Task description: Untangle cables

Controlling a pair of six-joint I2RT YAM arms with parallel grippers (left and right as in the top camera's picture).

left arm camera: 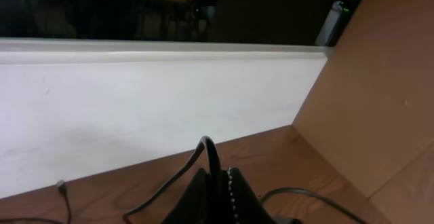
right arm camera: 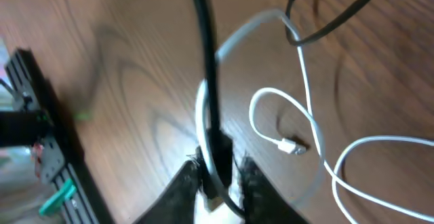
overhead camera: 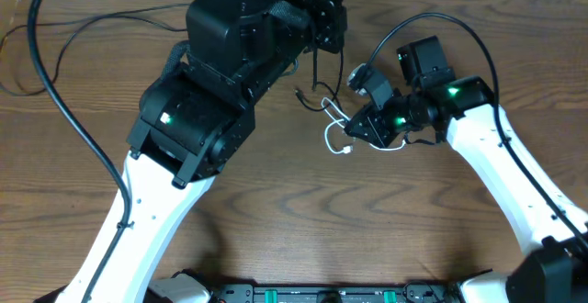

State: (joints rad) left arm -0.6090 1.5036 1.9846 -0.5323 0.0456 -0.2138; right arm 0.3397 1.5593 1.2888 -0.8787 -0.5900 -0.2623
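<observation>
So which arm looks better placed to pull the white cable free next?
Probably right: the right gripper sits slightly open with the white cable looped across it, while the left gripper is busy holding a black cable.

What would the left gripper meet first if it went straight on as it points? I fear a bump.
Probably the white wall panel: the left gripper, shut on a black cable, faces it, though depth is unclear.
</observation>
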